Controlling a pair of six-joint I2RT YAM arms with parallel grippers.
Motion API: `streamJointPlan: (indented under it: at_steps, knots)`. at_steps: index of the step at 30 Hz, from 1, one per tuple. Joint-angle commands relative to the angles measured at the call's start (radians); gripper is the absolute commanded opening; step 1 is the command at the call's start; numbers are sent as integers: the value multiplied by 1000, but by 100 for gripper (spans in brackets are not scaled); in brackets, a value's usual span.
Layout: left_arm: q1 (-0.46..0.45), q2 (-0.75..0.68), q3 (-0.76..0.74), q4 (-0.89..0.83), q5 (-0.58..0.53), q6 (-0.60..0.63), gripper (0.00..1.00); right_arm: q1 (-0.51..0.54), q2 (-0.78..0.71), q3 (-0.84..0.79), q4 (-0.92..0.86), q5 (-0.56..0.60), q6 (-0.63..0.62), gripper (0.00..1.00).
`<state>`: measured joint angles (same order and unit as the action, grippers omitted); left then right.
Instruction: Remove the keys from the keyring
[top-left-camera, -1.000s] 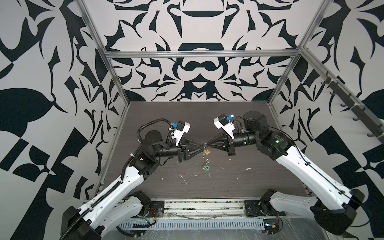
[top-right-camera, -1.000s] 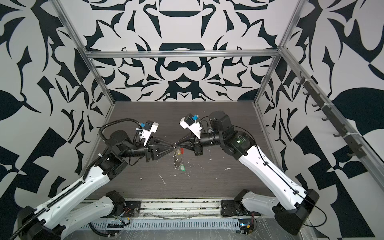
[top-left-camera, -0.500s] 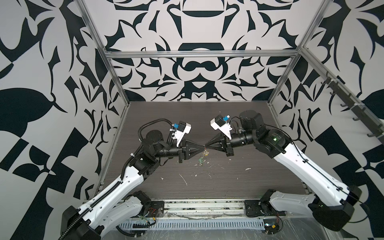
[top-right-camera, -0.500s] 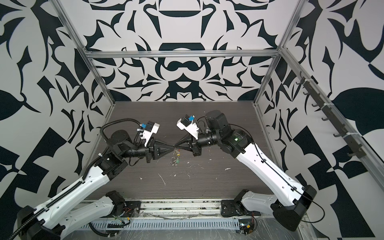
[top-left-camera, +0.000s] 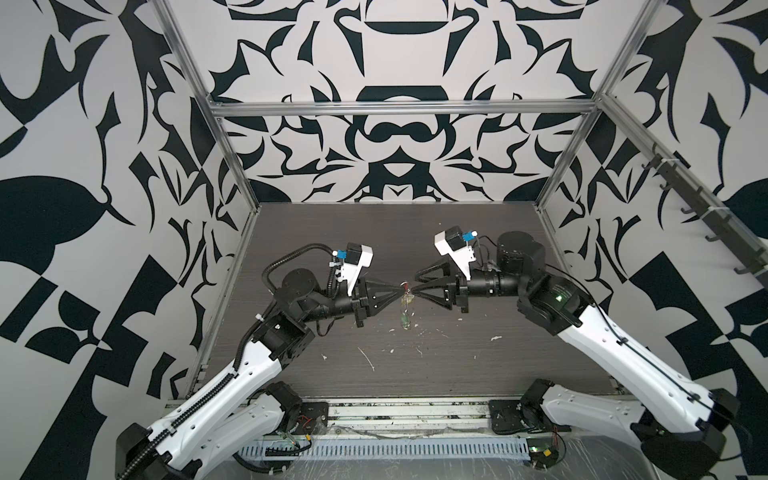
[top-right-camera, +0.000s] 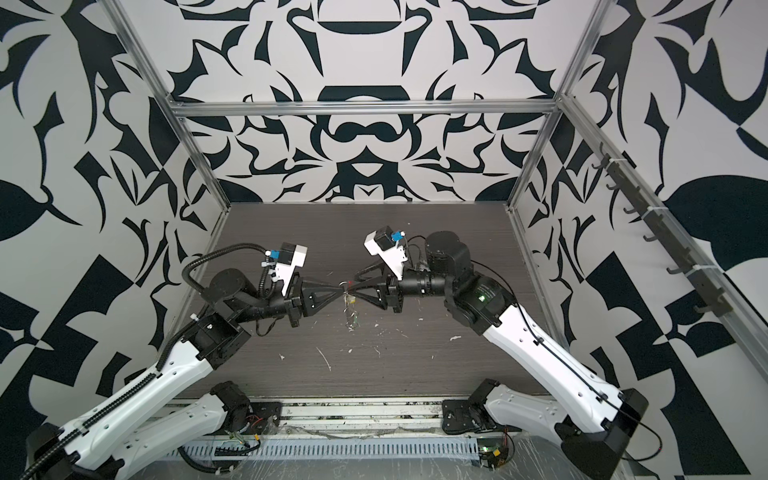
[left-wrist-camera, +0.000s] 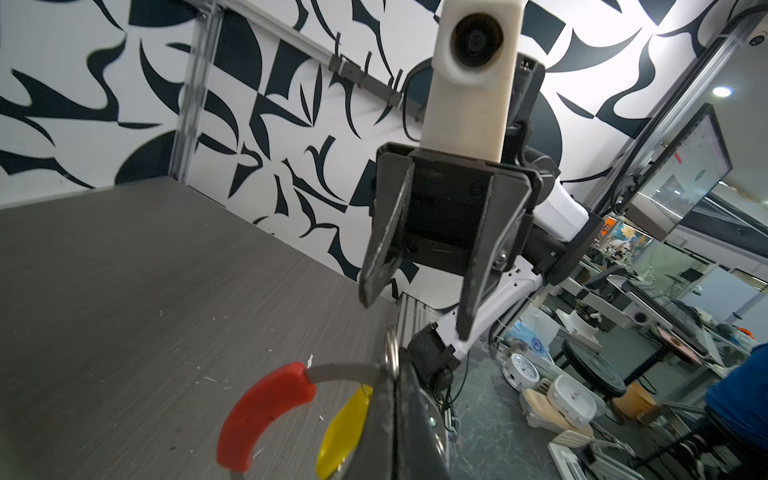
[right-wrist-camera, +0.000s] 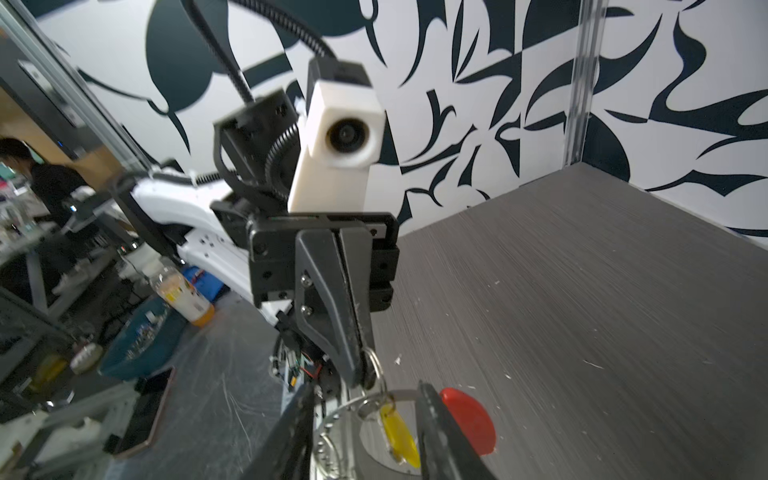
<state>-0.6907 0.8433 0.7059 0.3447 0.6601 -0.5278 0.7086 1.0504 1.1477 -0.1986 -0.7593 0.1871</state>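
Observation:
The keyring (left-wrist-camera: 345, 371), a thin grey hoop with a red curved segment (left-wrist-camera: 262, 419), hangs in the air over the table's middle (top-left-camera: 405, 309). My left gripper (left-wrist-camera: 392, 374) is shut on it, with a small silver ring (left-wrist-camera: 390, 353) sticking out of the tips. The yellow key (right-wrist-camera: 399, 432) dangles just under that grip, and a green key (top-left-camera: 404, 323) hangs lowest. My right gripper (right-wrist-camera: 365, 390) faces the left one tip to tip (top-left-camera: 415, 290). It is open, its fingers on either side of the yellow key and the hoop, touching neither that I can see.
White scraps (top-left-camera: 368, 357) lie scattered on the dark wood table (top-left-camera: 478, 232) below and in front of the grippers. Patterned walls with aluminium posts (top-left-camera: 232, 158) enclose three sides. A rail of hooks (top-left-camera: 706, 216) runs along the right wall.
The left gripper has shut on the keyring and the right gripper has opened off it. Both gripper tips stayed in nearly the same place, still meeting at the table's middle.

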Motion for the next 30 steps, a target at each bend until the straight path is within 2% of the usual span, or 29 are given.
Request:
streamJointPlan:
  at_steps: [1,5,12,23,30]
  knots:
    - [-6,-28,-25,124,-85,-7,0,5,-16,-34,264,21,147,43]
    - [-6,-30,-36,180,-101,-21,0,5,-17,-85,392,32,229,44]
    - [-6,-32,-55,257,-116,-44,0,6,20,-112,504,18,315,42]
    - [-6,-26,-62,300,-150,-46,0,19,52,-121,579,-18,368,25]
    - [-6,-24,-65,312,-159,-49,0,31,59,-117,578,-23,364,18]
